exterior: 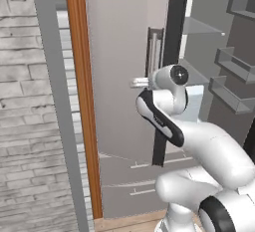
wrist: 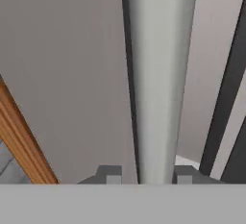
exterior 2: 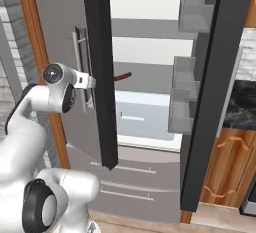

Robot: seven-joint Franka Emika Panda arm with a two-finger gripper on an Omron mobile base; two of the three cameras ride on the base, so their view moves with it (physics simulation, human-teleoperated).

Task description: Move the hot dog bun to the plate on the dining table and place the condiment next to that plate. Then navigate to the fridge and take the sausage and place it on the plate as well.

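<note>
The fridge (exterior 2: 150,102) stands open, the claw (wrist: 145,175) clamped on its door handle (wrist: 161,74).

No readable text, label, brand, number or sign appears anywhere in these views; the fridge (exterior 2: 150,112) surfaces, door shelves and handle are plain and unmarked.

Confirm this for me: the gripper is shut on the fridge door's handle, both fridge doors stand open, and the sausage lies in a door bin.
One detail is wrong. In the right base view the sausage lies on a shelf inside the fridge, not in a door bin. The gripper is indeed shut on the handle, both doors open.
</note>
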